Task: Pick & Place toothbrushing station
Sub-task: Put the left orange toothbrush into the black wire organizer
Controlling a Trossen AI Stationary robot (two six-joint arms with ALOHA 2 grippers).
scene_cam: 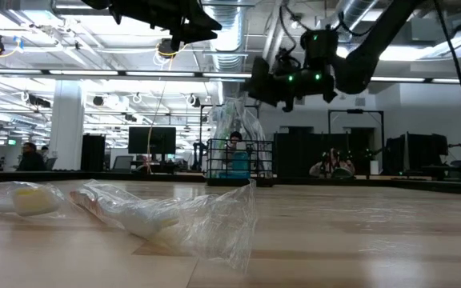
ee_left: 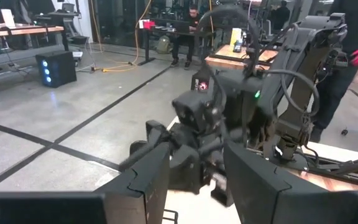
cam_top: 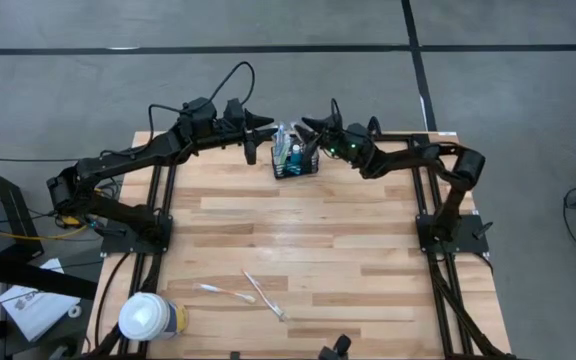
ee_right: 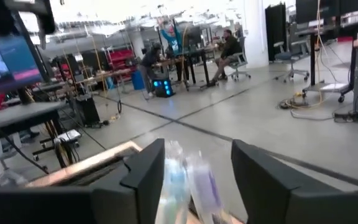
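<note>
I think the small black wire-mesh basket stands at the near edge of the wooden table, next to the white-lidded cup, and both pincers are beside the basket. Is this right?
Not quite. The high view shows the small black wire-mesh basket at the far edge of the wooden table, far from the white-lidded cup at the near left corner. The left pincer and right pincer are indeed beside the basket.

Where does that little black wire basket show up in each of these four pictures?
High view: basket at the table's far edge, centre, between both arms.
Low view: basket mid-picture, far back on the table.
Left wrist view: only a bit of its rim visible, at the bottom edge, just left of centre.
Right wrist view: basket itself not visible.
Shared landmark: the wooden table.
</note>
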